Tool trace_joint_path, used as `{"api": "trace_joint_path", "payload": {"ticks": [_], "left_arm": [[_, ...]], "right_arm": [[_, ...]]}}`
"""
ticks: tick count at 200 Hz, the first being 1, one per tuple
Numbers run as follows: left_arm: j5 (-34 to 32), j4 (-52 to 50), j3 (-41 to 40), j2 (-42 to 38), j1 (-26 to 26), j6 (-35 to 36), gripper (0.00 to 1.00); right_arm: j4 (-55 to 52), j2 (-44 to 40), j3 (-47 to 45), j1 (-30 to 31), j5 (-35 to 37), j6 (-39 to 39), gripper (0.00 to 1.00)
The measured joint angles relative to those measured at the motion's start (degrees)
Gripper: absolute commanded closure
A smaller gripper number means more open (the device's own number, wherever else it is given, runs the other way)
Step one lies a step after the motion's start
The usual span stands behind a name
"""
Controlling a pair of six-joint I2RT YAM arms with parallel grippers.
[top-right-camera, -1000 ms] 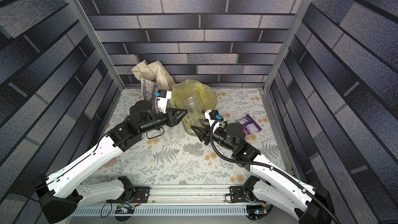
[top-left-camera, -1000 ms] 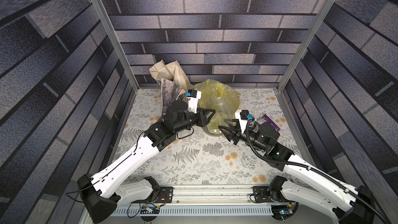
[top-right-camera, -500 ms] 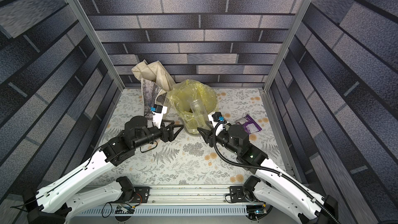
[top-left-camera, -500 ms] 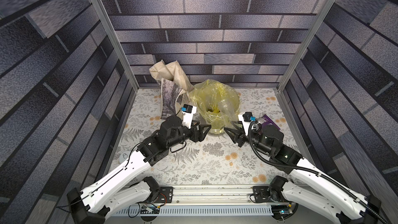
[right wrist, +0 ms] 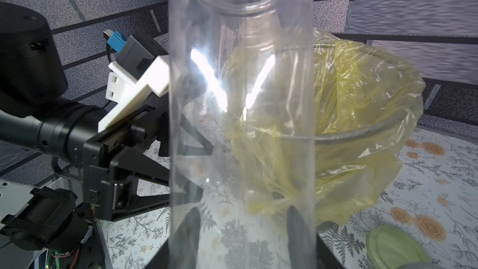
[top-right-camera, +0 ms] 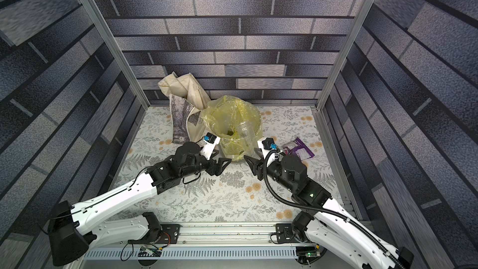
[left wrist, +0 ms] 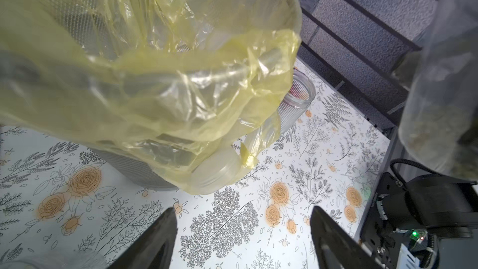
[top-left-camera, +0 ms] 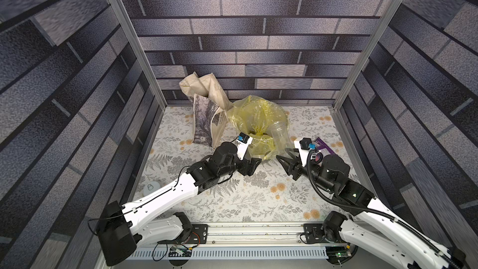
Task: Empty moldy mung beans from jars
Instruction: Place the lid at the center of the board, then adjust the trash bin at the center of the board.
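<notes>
Now | right hand (top-left-camera: 282, 160) clamps empty slim jar (top-left-camera: 280, 135) by bucket (right wrist: 362, 131) rim | left hand (top-left-camera: 254, 166) spread, empty

We look steeply down from high at the front in both top views, which share the whole table (top-left-camera: 245, 197). Our left wrist view sits close beside the bucket (left wrist: 139, 172); the right seems to look through a clear jar (right wrist: 240, 130)

Even light. Twin glare streaks on clear jar (right wrist: 240, 125); yellow bag (left wrist: 77, 55) soft-focused; wall panels (top-left-camera: 51, 99) smeared, 9 and 3 o'clock.
</notes>
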Motion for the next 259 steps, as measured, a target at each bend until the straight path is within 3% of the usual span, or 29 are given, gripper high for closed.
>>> {"api": "trace_joint_path", "payload": {"ticks": [64, 116, 184, 199, 259], "left_arm": [[-14.97, 14.99, -8.76, 7.74, -4.59, 11.63, 0.15], [-24.52, 28.81, -13.27, 8.39, -4.96, 16.76, 0.14], [-22.53, 34.29, -14.14, 8.41, -4.46, 18.38, 0.08], [-20.85, 34.32, -14.10, 8.70, -4.13, 18.62, 0.03], [-16.35, 34.34, -12.59, 14.62, -2.01, 18.71, 0.05]], "right_arm": [[-0.79, -2.23, 0.00, 0.00, 0.83, 0.02, 0.70], [-1.95, -4.42, 0.00, 0.00, 1.90, 0.02, 0.70], [-2.73, -5.49, 0.00, 0.00, 2.80, -0.02, 0.70], [-2.75, -5.75, 0.00, 0.00, 2.95, -0.04, 0.70], [-4.20, -7.96, -0.11, 0.00, 3.87, -0.09, 0.70]]}}
